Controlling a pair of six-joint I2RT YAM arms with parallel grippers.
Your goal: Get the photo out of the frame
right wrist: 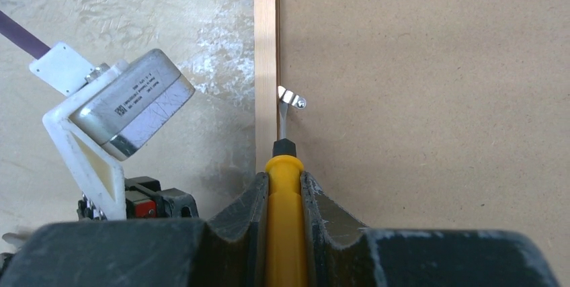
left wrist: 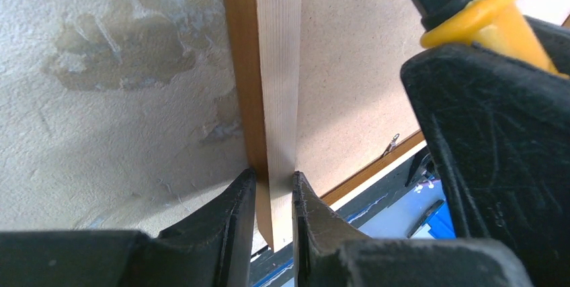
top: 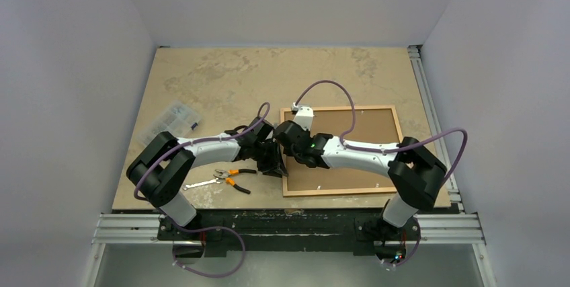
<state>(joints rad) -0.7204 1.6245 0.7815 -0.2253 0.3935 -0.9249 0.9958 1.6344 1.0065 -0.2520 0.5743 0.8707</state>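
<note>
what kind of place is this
Probably a robotics lab work cell: blank pale walls box in a beige stone-patterned tabletop, a silver aluminium mounting rail runs along its near edge, and orange-handled pliers lie out.

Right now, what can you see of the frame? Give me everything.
The frame is a thin wooden rectangle, orange-brown outer edge, pale bare wood on its back. It lies face down on the table's right half, brown backing board inside, small metal tabs holding that. The left claw pinches its left rail near the near corner; the right claw's yellow screwdriver tip sits at one tab by that rail.
</note>
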